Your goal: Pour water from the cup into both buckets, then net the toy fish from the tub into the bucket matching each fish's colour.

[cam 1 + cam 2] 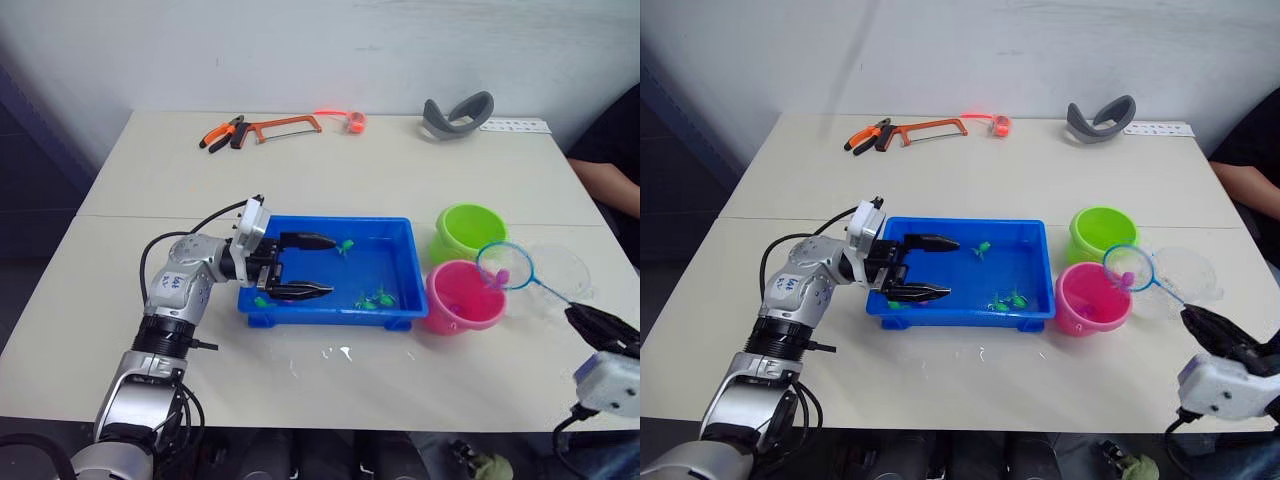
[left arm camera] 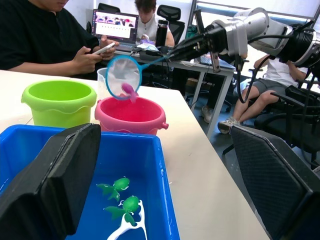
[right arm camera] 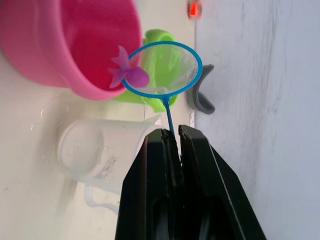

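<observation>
Blue tub (image 1: 400, 262), lime bucket (image 1: 470, 229), pink bucket (image 1: 463, 298), pink fish (image 3: 129, 73).

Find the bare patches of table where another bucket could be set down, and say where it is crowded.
Bare: the table between the hacksaw and the tub, and the front strip. Crowded: beside the pink bucket, green bucket, cup and net.

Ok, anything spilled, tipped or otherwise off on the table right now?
Small wet patches glint on the table just in front of the blue tub, likely splashed water. The clear cup, green bucket and pink bucket all stand upright.
</observation>
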You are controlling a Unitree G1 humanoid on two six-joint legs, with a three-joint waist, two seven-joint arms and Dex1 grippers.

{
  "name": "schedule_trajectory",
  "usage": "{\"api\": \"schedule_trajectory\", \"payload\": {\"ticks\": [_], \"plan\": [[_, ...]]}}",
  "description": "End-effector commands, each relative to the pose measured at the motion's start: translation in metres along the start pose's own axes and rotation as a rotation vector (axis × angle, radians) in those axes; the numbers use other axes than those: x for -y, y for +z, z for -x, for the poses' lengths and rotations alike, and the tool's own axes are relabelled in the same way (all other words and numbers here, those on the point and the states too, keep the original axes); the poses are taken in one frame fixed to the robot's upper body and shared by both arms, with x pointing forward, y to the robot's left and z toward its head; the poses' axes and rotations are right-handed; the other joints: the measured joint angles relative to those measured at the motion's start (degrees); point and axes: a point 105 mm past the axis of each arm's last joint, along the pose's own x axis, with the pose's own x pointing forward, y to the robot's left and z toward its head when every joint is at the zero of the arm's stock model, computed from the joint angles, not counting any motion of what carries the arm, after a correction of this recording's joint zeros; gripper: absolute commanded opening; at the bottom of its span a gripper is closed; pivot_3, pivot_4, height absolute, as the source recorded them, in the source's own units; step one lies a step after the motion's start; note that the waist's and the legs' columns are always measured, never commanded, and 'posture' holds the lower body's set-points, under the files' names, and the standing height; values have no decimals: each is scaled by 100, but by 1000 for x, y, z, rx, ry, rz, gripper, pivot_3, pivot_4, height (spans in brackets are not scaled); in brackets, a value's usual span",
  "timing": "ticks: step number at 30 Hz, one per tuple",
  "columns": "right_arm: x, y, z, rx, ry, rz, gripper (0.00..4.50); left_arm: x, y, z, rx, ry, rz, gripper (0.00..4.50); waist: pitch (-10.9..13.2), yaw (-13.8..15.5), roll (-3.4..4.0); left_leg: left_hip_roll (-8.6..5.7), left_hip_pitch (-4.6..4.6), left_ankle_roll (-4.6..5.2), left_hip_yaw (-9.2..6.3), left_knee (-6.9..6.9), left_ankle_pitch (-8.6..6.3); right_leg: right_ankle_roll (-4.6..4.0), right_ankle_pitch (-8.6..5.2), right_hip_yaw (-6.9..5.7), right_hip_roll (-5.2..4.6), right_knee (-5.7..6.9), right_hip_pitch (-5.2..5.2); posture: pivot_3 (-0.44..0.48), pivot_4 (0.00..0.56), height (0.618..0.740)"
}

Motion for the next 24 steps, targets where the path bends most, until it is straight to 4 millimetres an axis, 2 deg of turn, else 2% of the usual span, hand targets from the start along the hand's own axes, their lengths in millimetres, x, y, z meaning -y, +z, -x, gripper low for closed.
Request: {"api": "schedule_trajectory", "payload": {"ticks": [1, 7, 14, 18, 20, 24], "plan": [[5, 6, 1, 52, -71, 160, 0, -1, 4, 3, 3, -2, -26, 4477, 0, 1, 0, 1, 2, -1, 0, 0, 1, -1, -1, 3, 2, 0, 0, 0, 150, 740], [10, 16, 1, 123, -151, 355, 0, -3, 3, 7, 2, 14, -31, 4477, 0, 4, 0, 3, 6, -7, -1, 1, 3, -7, -4, 9, 4, -3, 0, 0, 150, 740], [5, 11, -6, 140, -136, 453, 0, -3, 2, 10, -1, 28, -37, 4477, 0, 0, 0, 5, 6, -7, -1, 1, 3, -8, -5, 10, 6, -1, 0, 0, 150, 740], [-9, 7, -11, 163, -97, 437, 0, -3, 2, 10, -2, 30, -42, 4477, 0, -1, 0, 5, 5, -6, 0, 1, 3, -9, -5, 10, 6, -1, 0, 0, 150, 740], [-7, 11, -11, 172, -121, 456, 0, -2, 2, 10, -2, 32, -46, 4477, 0, -2, 1, 7, 5, -7, -1, 1, 3, -10, -6, 10, 8, -1, 0, 0, 150, 740], [9, 5, -8, 106, -218, 401, 0, -2, 2, 12, -3, 50, -49, 4477, 0, -8, 1, 8, 5, -7, 0, 1, 3, -11, -6, 11, 9, 1, -1, 0, 150, 740]]}}
